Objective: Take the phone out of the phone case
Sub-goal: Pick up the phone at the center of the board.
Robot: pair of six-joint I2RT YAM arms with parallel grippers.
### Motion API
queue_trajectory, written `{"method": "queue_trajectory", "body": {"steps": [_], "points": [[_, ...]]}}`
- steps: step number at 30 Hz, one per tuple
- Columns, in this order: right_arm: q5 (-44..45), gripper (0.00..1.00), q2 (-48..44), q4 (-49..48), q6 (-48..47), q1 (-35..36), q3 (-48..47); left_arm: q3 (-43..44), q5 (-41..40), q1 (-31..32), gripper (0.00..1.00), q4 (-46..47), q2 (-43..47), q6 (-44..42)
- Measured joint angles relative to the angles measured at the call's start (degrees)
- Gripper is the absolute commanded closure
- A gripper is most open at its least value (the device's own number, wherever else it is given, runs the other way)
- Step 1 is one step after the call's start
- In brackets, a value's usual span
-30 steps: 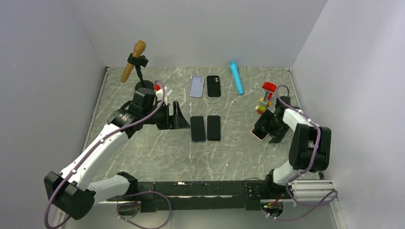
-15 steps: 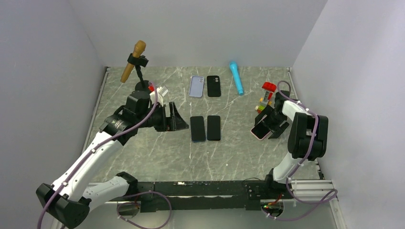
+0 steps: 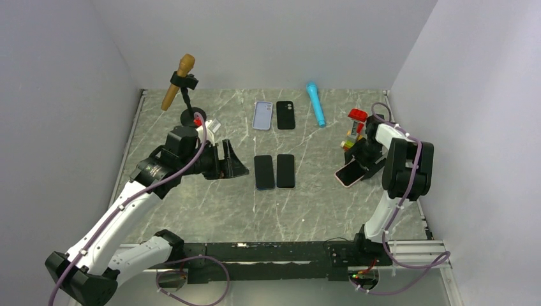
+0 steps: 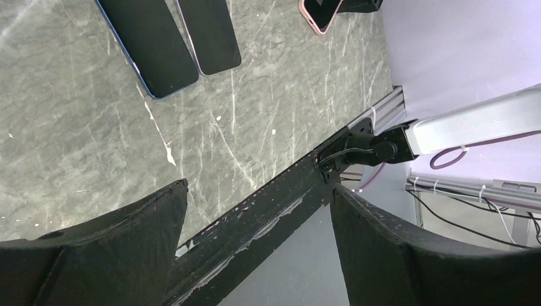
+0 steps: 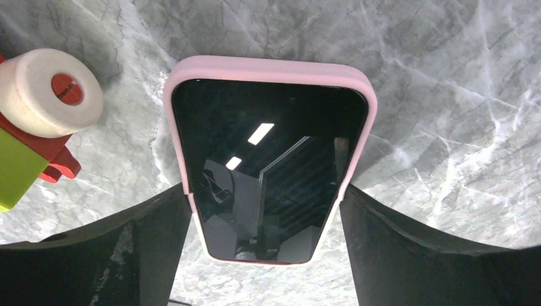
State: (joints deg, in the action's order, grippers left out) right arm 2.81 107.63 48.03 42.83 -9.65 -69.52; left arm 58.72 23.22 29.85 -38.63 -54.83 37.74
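A phone with a dark screen sits in a pink case (image 5: 268,69), tilted on the marble table at the right (image 3: 348,174). My right gripper (image 5: 265,197) is shut on it, one finger pressed against each long side of the case near its lower end; it shows in the top view (image 3: 365,163). The cased phone also shows at the top of the left wrist view (image 4: 319,11). My left gripper (image 3: 237,167) is open and empty, held above the table left of two bare phones; its jaws stand wide apart in the left wrist view (image 4: 258,191).
Two dark phones (image 3: 265,172) (image 3: 285,171) lie side by side mid-table. A lilac case (image 3: 262,115) and a black case (image 3: 286,115) lie behind them. A blue cylinder (image 3: 316,104), toy blocks (image 3: 355,131) and a wooden microphone on a stand (image 3: 177,81) stand at the back.
My right arm has shifted slightly and turned, its gripper still round the pink-cased phone. My left gripper has drifted slightly nearer and to the left, staying open.
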Motion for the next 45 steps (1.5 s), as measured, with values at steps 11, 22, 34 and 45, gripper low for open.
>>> {"method": "queue_trajectory", "body": {"steps": [11,22,34,45], "points": [[1.4,0.6,-11.1,-5.8,0.7,-0.1,13.2,-2.0,-0.2,0.2,0.14,0.6,0.0,1.8],[-1.2,1.0,-25.2,-10.2,-5.0,-0.1,22.8,-0.4,0.3,0.3,0.15,0.5,-5.6,2.4],[-21.9,1.0,-44.7,-16.9,-16.5,10.5,24.5,2.1,8.0,1.3,0.26,11.0,-16.9,11.7],[-32.1,1.0,-37.7,-24.4,-12.3,37.1,22.1,2.1,9.9,1.4,0.24,14.2,-20.2,17.4]]}}
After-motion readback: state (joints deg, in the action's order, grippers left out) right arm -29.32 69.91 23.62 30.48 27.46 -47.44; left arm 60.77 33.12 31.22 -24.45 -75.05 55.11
